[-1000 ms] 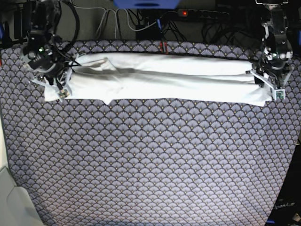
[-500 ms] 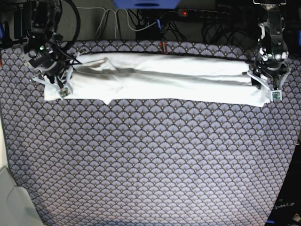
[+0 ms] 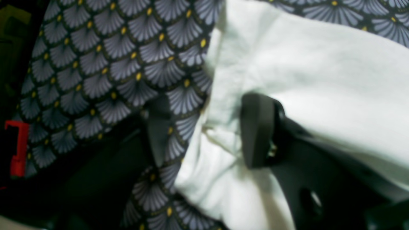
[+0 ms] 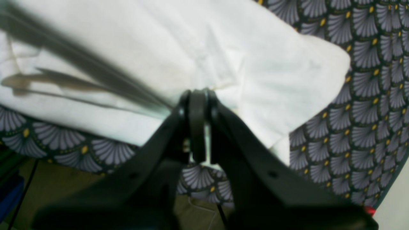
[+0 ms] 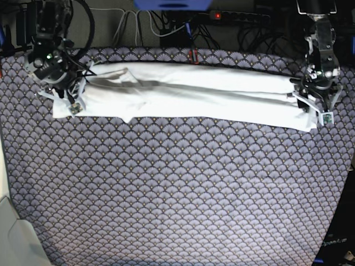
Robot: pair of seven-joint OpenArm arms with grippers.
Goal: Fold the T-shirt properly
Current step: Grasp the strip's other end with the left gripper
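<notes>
T-shirt [image 5: 188,95] lies banded along the table's [image 5: 177,194] far edge, right gripper [image 4: 198,95] pinching one end, left gripper [image 3: 207,127] parted astride the other, seemingly for lifting.

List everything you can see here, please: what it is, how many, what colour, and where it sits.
white cotton T-shirt: one, white, folded into a long band across the far side of the table.
fan-patterned tablecloth: one, grey-purple with yellow dots, covering the table.
cables: several, black and white, behind the table.
power strip: one, dark with a red light, behind the table.
right gripper: one, black, shut on the T-shirt's end.
left gripper: one, black, jaws apart astride the other end's edge.
</notes>
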